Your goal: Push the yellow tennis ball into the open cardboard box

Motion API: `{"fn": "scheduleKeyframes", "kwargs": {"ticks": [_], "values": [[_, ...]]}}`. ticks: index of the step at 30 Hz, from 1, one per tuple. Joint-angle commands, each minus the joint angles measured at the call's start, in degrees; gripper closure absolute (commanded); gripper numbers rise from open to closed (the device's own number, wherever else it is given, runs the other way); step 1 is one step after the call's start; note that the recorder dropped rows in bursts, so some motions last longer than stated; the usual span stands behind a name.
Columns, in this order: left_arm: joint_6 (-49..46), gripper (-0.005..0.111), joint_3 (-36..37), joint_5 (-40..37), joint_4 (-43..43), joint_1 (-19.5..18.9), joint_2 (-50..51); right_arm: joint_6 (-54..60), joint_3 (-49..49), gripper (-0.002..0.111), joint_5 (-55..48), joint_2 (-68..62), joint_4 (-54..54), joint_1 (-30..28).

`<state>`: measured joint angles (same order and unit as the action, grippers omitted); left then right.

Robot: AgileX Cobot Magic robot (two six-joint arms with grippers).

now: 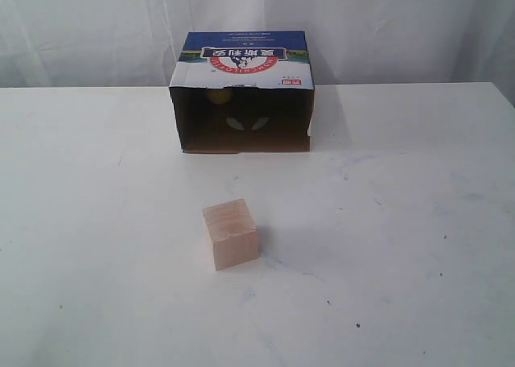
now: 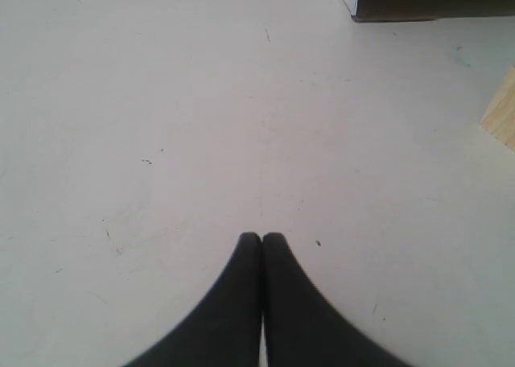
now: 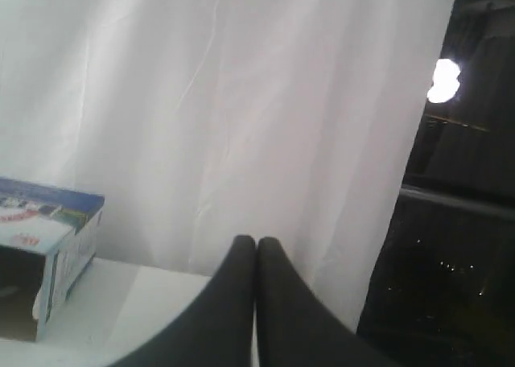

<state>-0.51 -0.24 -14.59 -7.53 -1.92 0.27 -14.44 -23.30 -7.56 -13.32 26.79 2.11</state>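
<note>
The open cardboard box (image 1: 241, 89) lies on its side at the back of the table, its dark opening facing the camera. The yellow tennis ball (image 1: 217, 96) sits inside it, deep in the upper left of the opening, dimly lit. Neither arm shows in the exterior view. My left gripper (image 2: 261, 237) is shut, empty, over bare table, with a corner of the box (image 2: 426, 1) far ahead. My right gripper (image 3: 257, 241) is shut and empty, raised towards the curtain, the box (image 3: 48, 258) off to one side.
A pale wooden cube (image 1: 231, 234) stands on the white table (image 1: 402, 222) in front of the box; its edge (image 2: 503, 113) shows in the left wrist view. A white curtain (image 1: 362, 21) hangs behind, with a dark gap (image 3: 467, 222) beside it.
</note>
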Motion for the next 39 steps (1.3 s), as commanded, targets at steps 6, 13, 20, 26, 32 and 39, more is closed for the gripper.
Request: {"fn": "scheduleKeyframes", "kwargs": {"ticks": [6, 13, 20, 26, 32, 39], "values": [[0.51, 0.107, 0.24, -0.04, -0.41, -0.10, -0.27, 32.11, 16.48, 0.108, 19.59, 8.76, -24.01, -6.67], [0.51, 0.107, 0.24, -0.03, -0.41, -0.10, -0.27, 17.54, 23.30, 0.108, 4.26, 13.32, -24.80, -8.51], [0.51, 0.107, 0.24, -0.07, -0.41, -0.10, -0.27, 10.68, 23.30, 0.108, -11.68, 13.32, -22.17, -8.51], [0.51, 0.107, 0.24, -0.07, -0.41, -0.10, -0.27, 13.10, 23.30, 0.108, -11.70, 13.32, -22.17, -8.51], [0.51, 0.107, 0.24, -0.07, -0.41, -0.10, -0.27, 14.10, 23.30, 0.108, -11.70, 13.32, -27.43, -8.51], [0.51, 0.107, 0.24, -0.07, -0.41, -0.10, -0.27, 14.44, 23.30, 0.108, -12.46, 13.32, -26.79, -8.51]]}}
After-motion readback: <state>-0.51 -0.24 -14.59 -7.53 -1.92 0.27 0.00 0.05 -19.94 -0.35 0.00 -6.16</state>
